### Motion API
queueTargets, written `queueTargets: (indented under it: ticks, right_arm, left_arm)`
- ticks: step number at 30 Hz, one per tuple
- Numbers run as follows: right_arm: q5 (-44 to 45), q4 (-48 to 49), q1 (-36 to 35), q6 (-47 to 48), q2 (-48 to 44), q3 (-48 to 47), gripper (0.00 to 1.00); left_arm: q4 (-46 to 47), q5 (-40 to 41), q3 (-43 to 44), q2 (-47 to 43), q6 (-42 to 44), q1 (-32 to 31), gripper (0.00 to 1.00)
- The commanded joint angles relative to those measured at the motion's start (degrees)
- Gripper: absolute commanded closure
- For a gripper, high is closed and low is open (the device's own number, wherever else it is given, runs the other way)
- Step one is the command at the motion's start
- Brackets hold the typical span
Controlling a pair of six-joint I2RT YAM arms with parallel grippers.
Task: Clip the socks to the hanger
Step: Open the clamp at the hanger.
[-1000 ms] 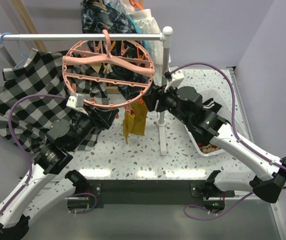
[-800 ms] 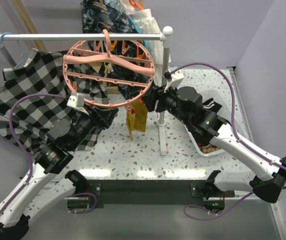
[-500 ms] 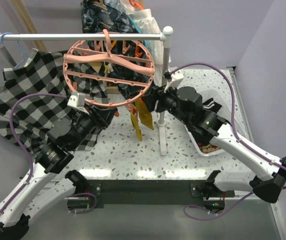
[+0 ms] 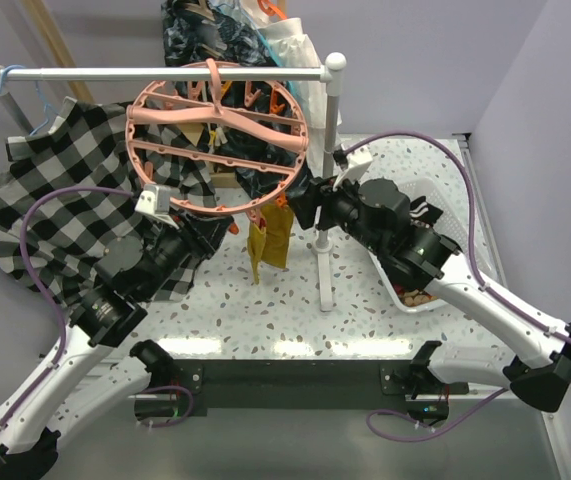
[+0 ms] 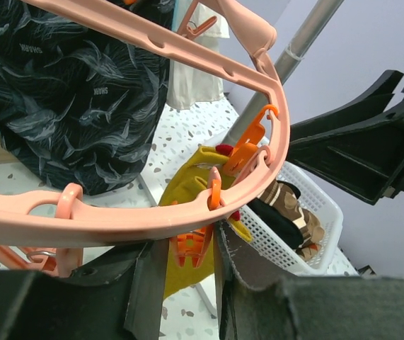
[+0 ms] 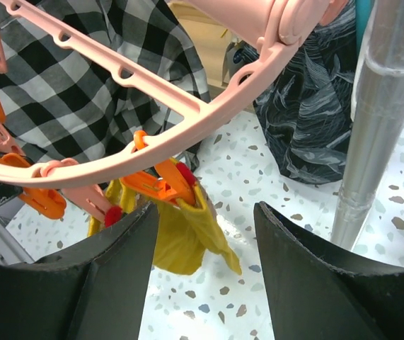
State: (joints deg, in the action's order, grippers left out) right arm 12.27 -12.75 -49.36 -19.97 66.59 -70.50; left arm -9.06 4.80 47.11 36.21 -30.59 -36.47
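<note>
From above, the hanger (image 4: pixel 227 120) hangs by its hook on the rail (image 4: pixel 165 73), with the checkered shirt (image 4: pixel 55 210) to its left. One yellow sock (image 4: pixel 268 245) dangles below the ring's near edge. Your left gripper (image 4: pixel 227 228) sits under that edge, just left of the sock. Your right gripper (image 4: pixel 300 195) is just right of it, beside the pole (image 4: pixel 323 260).

In the left wrist view, the hanger's ring (image 5: pixel 152 212) crosses the frame close above the left gripper (image 5: pixel 187 283). An orange clip (image 5: pixel 191 248) hangs between its jaws, which stand narrow around it. You cannot tell whether they press on the clip. The sock (image 5: pixel 187 184) hangs just behind, and beyond it is a white basket (image 5: pixel 290 251) with more socks inside.

In the right wrist view, your right gripper (image 6: pixel 205 283) has its jaws spread wide, with nothing between them. Past them, the sock (image 6: pixel 180 234) hangs from the ring (image 6: pixel 81 173), its top pinched in the sock's clip (image 6: pixel 163 185). The pole (image 6: pixel 378 120) stands at the right and the shirt (image 6: pixel 95 92) hangs behind.
</note>
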Motion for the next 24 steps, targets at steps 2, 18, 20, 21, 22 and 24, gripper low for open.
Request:
queueTargets:
  ticks: [2,18,20,21,22,24]
  right_arm:
    - [2.1,-2.0,0.0,2.7,-3.6,0.6,0.39]
    - [19.4,-21.4,7.1,5.9,-7.8,6.6,0.39]
    - [17.4,-21.4,12.2,5.5,-7.4,7.5,0.39]
    - [14.8,-21.1,14.1,5.5,-6.6,7.8,0.39]
    - [13.8,-20.8,17.4,5.3,-6.0,7.9,0.39]
    - [11.7,-19.2,20.0,5.1,-3.5,8.0,0.39]
  left_arm:
    - [-1.5,2.0,3.7,0.0,2.0,-0.1,0.98]
    - [-16.0,5.2,12.0,3.7,-0.6,0.0,1.0]
    - [-16.4,5.1,12.3,4.1,-0.9,0.0,1.0]
    - [-16.3,5.0,12.4,4.3,-1.0,0.0,1.0]
    - [-16.3,4.7,12.4,4.4,-1.1,0.0,1.0]
    - [-16.3,4.5,12.4,4.7,-1.5,0.0,1.0]
